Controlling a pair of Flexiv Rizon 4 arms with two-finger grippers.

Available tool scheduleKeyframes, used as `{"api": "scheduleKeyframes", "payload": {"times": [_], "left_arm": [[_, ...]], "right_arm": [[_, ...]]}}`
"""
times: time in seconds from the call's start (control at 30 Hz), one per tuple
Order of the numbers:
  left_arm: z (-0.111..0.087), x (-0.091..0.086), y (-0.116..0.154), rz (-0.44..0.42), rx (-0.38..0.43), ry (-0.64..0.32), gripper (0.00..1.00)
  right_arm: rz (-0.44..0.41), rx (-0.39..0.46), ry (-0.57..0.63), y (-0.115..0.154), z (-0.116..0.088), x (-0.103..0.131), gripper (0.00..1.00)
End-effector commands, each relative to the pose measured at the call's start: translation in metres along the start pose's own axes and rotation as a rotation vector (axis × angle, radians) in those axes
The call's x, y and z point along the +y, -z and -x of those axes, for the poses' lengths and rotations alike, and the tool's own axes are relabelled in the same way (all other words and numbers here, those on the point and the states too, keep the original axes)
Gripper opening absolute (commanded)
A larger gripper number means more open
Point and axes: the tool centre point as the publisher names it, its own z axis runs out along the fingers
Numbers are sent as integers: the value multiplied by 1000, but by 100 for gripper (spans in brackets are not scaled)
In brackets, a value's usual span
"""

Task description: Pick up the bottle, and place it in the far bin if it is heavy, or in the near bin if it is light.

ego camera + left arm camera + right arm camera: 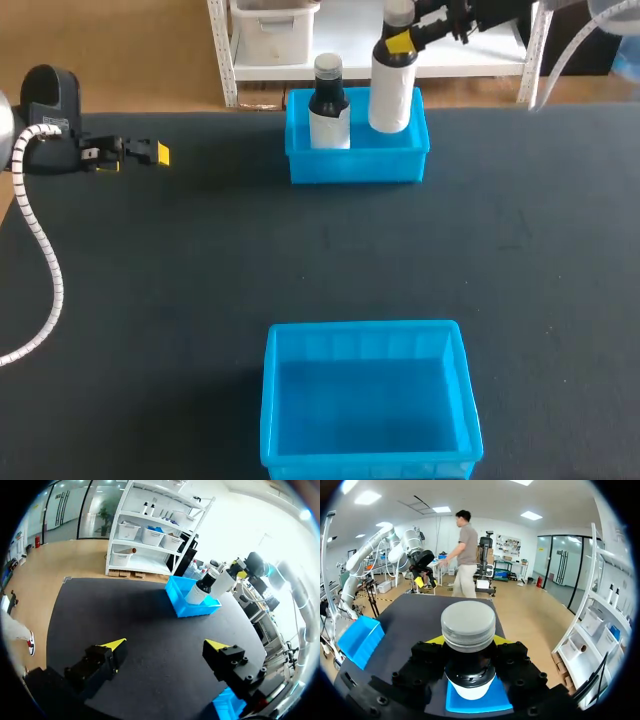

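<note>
A white bottle (393, 95) with a grey cap (468, 625) is held upright over the right half of the far blue bin (355, 165). My right gripper (400, 45) is shut on its neck just under the cap, one yellow-tipped finger on each side. The bottle's base is not resting on the bin floor. The near blue bin (365, 455) sits at the table's front with nothing in it. My left gripper (150, 153) hangs open over the table's far left, its fingers wide apart (166, 645) and holding nothing.
A dark bottle (328, 105) with a white label stands in the left half of the far bin, close beside the white one. A white cable (40, 260) trails from the left arm across the table's left edge. Dark tabletop (300, 250) lies between the two bins.
</note>
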Motion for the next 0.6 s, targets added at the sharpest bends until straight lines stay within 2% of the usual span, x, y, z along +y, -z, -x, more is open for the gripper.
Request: {"api": "scheduleKeyframes", "payload": {"times": [0.03, 0.6], "left_arm": [[0, 0, 0, 0, 0, 0, 100], [0, 0, 0, 0, 0, 0, 100]], "right_arm": [[34, -9, -4, -3, -3, -6, 0], [56, -11, -26, -12, -23, 5, 0]]}}
